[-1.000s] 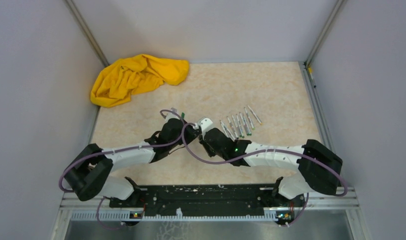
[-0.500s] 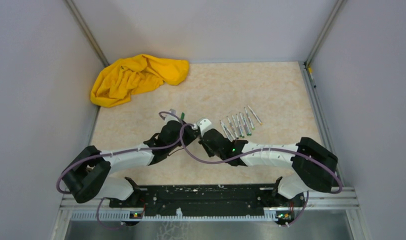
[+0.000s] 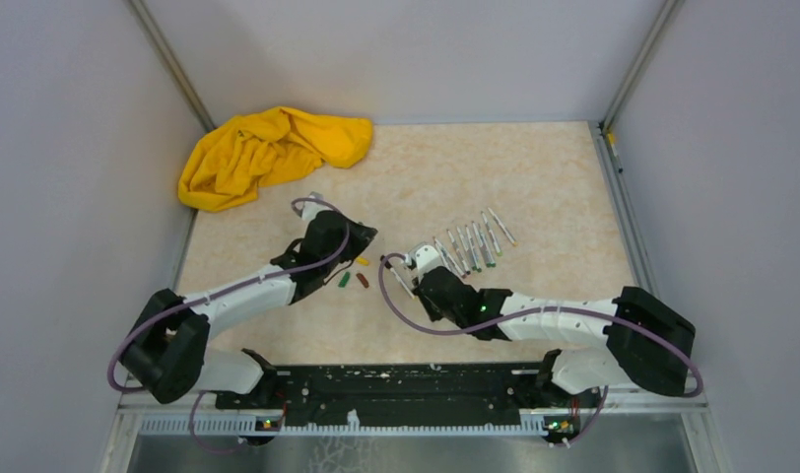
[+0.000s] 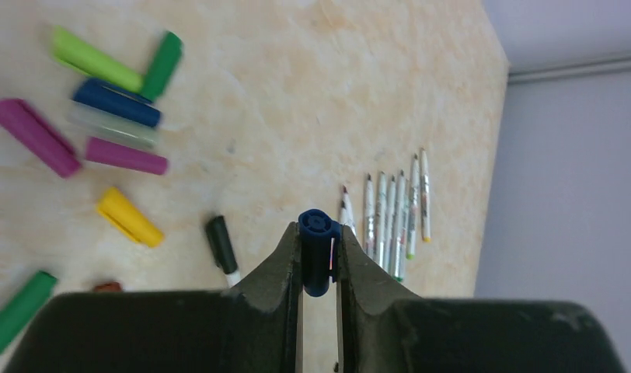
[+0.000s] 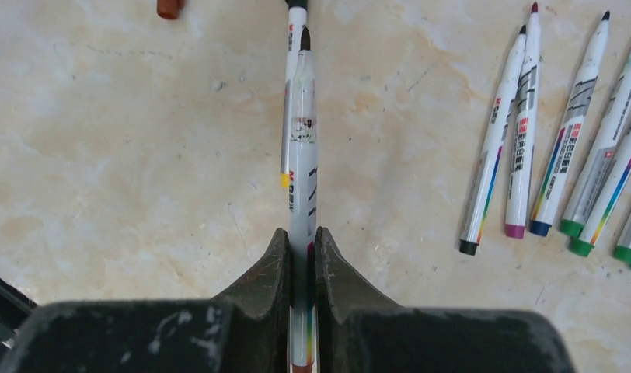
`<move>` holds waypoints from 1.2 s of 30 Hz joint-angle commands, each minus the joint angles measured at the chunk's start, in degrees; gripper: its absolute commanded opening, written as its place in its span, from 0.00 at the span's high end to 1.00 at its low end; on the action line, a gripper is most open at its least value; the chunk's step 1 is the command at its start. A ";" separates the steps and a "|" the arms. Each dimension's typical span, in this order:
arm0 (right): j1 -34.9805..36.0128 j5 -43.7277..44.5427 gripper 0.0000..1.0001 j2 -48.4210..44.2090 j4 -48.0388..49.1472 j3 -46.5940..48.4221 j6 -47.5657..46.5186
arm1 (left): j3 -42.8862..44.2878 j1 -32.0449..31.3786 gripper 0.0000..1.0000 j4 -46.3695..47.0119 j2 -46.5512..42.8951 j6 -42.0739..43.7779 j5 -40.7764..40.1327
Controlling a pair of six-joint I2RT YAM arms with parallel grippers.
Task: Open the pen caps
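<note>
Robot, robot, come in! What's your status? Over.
Left gripper shut on blue cap. Right gripper shut on uncapped pen. Another pen lies close alongside it.

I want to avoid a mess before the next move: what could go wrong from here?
The blue cap sits near the tips of the left jaws, so it may slip out. The uncapped pen in the right jaws hangs over another pen; set down there, it may land on it and roll, or its bare tip may mark the table.
</note>
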 commanded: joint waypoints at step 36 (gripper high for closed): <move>-14.12 1.62 0.85 16.97 -3.70 12.60 -5.21 | -9.00 3.73 0.61 -7.53 -2.05 6.12 -2.34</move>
